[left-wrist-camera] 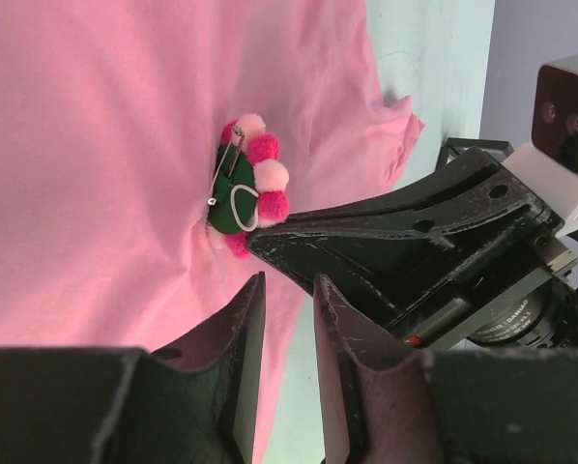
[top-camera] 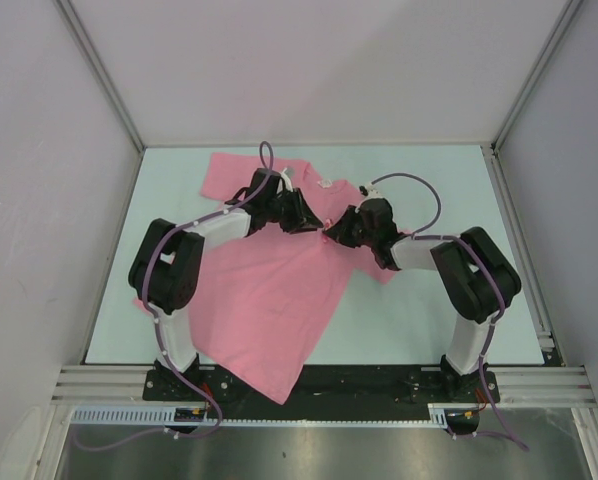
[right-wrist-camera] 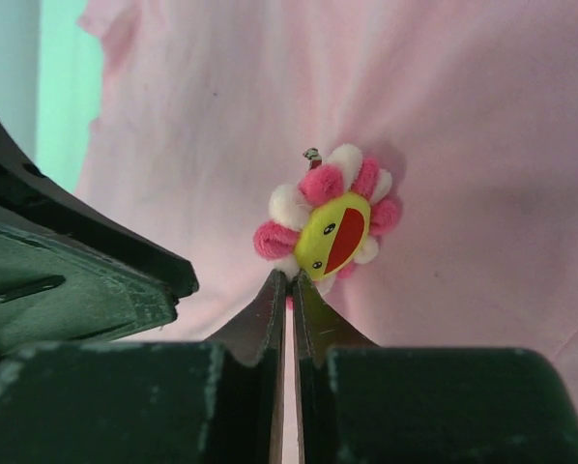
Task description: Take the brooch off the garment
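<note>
brooch (right-wrist-camera: 332,227) rim in right hand (right-wrist-camera: 291,282)

A pale mint tabletop (top-camera: 389,320) lies under soft, even light with only faint shadows. Plain lavender-grey walls (top-camera: 319,70) close three sides, joined by slanting aluminium posts (top-camera: 99,75). Along the near edge run a grooved aluminium rail (top-camera: 329,383), a white slotted cable duct (top-camera: 119,415) and a brushed steel sheet (top-camera: 329,450). Beyond and right of the left gripper's fingers (left-wrist-camera: 243,358), tabletop meets wall. Up and left of the right gripper's fingers (right-wrist-camera: 265,324), the two meet likewise.
</note>
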You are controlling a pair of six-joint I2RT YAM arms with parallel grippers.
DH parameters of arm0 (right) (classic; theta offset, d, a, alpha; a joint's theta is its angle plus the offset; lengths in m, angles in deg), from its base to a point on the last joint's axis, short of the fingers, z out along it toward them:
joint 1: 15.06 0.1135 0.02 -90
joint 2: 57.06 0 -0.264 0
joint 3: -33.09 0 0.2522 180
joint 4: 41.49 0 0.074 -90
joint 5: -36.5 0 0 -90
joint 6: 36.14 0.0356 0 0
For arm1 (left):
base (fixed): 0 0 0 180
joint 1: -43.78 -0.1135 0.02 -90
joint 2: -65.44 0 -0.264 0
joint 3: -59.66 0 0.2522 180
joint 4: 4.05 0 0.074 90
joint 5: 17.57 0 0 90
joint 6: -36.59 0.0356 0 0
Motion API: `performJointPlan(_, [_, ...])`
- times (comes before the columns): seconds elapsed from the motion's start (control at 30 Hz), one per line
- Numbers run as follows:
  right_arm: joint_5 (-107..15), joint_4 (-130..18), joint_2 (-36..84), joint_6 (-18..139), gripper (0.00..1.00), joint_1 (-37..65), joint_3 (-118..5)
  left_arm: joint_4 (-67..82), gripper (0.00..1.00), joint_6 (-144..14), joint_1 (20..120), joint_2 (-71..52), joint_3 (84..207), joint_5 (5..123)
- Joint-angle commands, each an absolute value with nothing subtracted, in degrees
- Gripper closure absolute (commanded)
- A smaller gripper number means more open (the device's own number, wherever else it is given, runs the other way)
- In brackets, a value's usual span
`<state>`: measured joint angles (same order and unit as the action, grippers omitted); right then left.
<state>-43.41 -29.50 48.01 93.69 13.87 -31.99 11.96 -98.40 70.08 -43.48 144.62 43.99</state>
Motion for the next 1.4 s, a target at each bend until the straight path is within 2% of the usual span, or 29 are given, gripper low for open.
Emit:
performJointPlan(0.0, [-38.82,-21.00,47.88,100.34,1.00,12.46,-30.69,10.86,0.70,-98.50,69.79,-39.94,144.35,44.22])
performJointPlan(0.37, [-36.97,-10.87,48.14,106.68,1.00,7.97,-18.48,10.24,0.76,-98.67,69.88,-43.10,145.66,42.64])
performJointPlan(0.6, [-35.04,-10.61,48.49,104.23,1.00,6.65,-17.68,11.12,0.78,-97.44,71.28,-46.52,148.12,42.02])
performJointPlan(1.1, [-32.93,-10.08,49.46,102.02,0.89,5.77,-18.56,9.98,0.82,-98.14,73.05,-51.89,149.00,42.73])
performJointPlan(1.37, [-33.98,-12.71,48.32,100.71,0.77,6.04,-19.78,7.43,0.86,-99.11,74.27,-53.39,148.30,42.81])
